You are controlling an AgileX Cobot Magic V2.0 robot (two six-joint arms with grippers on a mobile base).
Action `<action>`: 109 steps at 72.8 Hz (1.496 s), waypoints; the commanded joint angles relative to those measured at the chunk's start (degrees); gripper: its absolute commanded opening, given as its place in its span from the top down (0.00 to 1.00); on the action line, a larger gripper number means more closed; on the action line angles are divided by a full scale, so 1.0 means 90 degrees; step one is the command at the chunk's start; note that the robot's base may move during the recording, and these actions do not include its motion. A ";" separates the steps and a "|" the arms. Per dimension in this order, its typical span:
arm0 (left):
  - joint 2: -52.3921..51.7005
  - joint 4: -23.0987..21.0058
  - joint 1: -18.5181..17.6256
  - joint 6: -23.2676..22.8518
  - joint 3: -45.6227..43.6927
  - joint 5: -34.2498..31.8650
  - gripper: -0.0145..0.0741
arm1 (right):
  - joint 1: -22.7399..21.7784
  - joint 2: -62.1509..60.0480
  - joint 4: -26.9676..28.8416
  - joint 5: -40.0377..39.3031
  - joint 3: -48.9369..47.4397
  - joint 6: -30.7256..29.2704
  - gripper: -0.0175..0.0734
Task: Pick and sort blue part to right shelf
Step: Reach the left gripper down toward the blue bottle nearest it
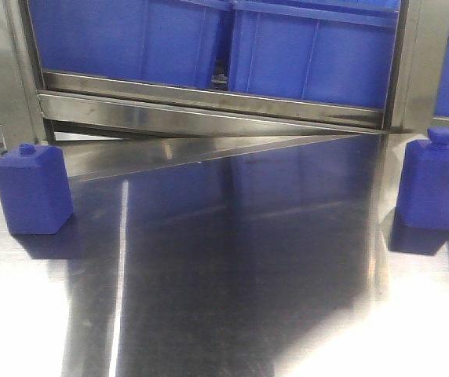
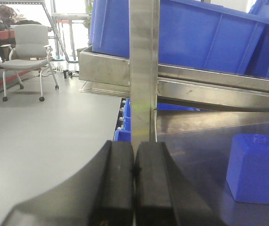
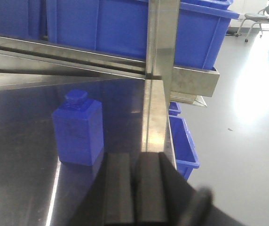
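I see my left gripper [image 2: 134, 165] and right gripper [image 3: 135, 179] closed, empty. Left part [image 1: 32, 192] and right part [image 1: 436, 184] stand on the table [image 1: 232, 314].

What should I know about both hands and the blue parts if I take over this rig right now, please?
Left hand: shut, empty, low in front of a steel post of the shelf.
Right hand: shut, empty, also facing a post.
Two blue parts stand upright on the steel table, the left part and the right part. Both are at the foot of the shelf, and neither is gripped.
Done: nothing visibly sorted; the insides of the blue bins are out of view.
Left: open a hand, pick up a part and put it on the shelf.
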 commanded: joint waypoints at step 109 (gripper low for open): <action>0.5134 -0.1409 -0.1253 0.0027 -0.5521 0.4083 0.24 | -0.0047 -0.0083 -0.0018 -0.0569 -0.0144 -0.0035 0.77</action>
